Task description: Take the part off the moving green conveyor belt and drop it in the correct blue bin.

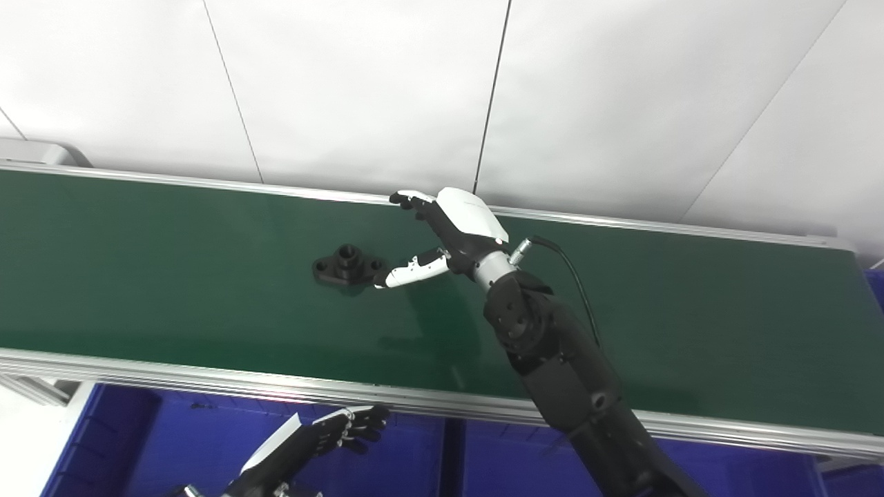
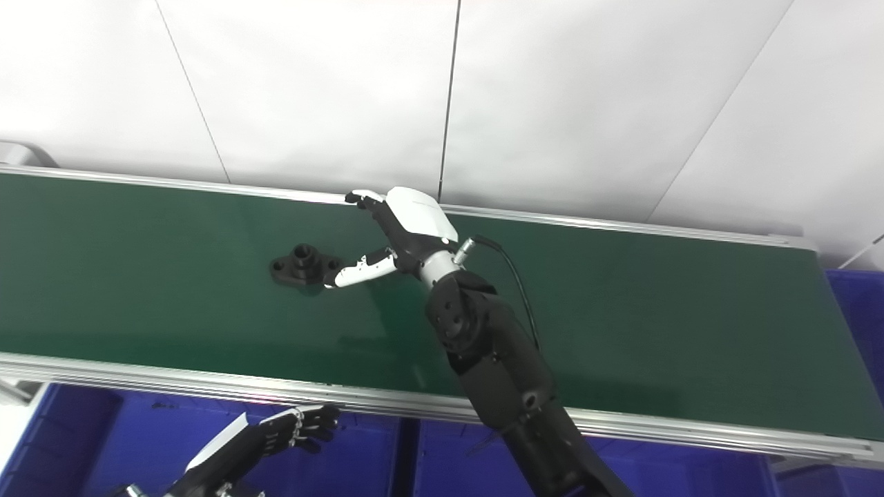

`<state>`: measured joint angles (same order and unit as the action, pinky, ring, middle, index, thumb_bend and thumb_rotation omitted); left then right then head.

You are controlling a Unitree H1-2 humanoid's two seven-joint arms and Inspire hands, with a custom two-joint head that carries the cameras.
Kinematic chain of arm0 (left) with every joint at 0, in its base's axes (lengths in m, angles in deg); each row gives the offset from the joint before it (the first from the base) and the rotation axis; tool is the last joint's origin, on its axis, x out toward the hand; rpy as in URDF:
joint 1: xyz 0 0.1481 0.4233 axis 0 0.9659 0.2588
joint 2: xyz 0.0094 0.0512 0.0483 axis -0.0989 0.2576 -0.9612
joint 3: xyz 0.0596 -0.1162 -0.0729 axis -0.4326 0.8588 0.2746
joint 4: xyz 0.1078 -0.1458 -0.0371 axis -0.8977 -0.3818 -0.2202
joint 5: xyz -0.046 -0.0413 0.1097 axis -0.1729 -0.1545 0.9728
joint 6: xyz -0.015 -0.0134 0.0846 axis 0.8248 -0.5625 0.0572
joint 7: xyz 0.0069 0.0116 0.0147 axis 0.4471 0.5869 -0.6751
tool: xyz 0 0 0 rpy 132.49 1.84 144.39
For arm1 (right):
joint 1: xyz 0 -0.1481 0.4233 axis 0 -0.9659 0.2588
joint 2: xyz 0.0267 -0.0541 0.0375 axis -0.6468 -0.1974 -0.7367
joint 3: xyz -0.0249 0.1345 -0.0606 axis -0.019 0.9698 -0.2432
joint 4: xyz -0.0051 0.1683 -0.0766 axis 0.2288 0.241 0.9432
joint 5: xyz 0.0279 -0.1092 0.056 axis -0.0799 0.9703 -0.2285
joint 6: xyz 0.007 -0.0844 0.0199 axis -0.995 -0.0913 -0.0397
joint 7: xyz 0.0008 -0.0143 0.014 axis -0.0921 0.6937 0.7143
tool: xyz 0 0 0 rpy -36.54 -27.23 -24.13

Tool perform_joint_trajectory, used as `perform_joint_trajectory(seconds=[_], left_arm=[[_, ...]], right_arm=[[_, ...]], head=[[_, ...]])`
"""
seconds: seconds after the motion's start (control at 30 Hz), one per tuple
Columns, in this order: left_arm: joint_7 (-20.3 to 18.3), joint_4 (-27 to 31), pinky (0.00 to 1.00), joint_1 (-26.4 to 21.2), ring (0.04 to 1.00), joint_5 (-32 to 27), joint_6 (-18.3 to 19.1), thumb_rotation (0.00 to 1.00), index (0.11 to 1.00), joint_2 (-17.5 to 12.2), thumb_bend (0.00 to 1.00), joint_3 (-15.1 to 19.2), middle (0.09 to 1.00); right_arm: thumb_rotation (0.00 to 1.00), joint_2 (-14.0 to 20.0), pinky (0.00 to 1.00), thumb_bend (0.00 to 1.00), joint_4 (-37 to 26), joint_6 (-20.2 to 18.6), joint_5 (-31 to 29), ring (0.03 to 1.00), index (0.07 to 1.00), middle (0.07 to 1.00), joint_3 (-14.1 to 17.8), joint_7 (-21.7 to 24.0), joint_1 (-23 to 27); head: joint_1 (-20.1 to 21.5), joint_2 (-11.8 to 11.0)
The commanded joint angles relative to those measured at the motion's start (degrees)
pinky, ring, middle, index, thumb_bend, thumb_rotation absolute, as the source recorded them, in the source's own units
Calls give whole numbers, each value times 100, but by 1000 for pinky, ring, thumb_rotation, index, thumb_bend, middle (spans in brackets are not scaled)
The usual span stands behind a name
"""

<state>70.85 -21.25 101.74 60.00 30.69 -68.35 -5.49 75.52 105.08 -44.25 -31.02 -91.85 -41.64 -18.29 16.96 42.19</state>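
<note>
A small black part point(image 1: 347, 264) with a raised round hub and a flat flange lies on the green conveyor belt point(image 1: 173, 276), left of centre. My right hand point(image 1: 445, 238) reaches over the belt just right of the part, open, its thumb tip close to the flange and its fingers spread toward the belt's far rail. It holds nothing. My left hand point(image 1: 324, 435) hovers low over the blue bin point(image 1: 207, 442) in front of the belt, fingers loosely curled, empty.
Aluminium rails point(image 1: 207, 383) border the belt front and back. Blue bins line the near side, with a divider point(image 1: 452, 455) between two of them, and another blue bin point(image 1: 873, 283) shows at the right end. White wall panels stand behind.
</note>
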Motion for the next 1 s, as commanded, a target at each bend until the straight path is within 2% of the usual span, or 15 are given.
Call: perform_joint_trajectory(seconds=[0.0, 0.23, 0.6, 0.73, 0.97], left_arm=[[109, 64, 722, -59, 794, 25, -206, 214, 841, 6, 867, -23, 833], [170, 15, 714, -88, 784, -19, -206, 221, 838, 82, 869, -81, 827], [219, 50, 718, -90, 791, 15, -206, 211, 841, 95, 852, -142, 837], [307, 115, 718, -71, 791, 95, -206, 217, 843, 95, 853, -173, 833], [385, 181, 719, -43, 792, 108, -206, 210, 844, 113, 857, -197, 834]], right_arm=[[398, -155, 729, 844, 10, 83, 80, 818, 873, 860, -79, -78, 392], [340, -227, 750, 837, 387, 73, 81, 824, 862, 858, -239, -40, 667], [208, -262, 659, 846, 952, 469, 45, 748, 797, 789, -426, -504, 680], [204, -166, 640, 822, 912, 446, 114, 739, 794, 787, -592, -332, 635], [151, 37, 569, 827, 798, 417, 174, 670, 749, 731, -823, -102, 512]], head=[[-26, -11], [-109, -18], [-208, 28], [-213, 86], [-233, 141]])
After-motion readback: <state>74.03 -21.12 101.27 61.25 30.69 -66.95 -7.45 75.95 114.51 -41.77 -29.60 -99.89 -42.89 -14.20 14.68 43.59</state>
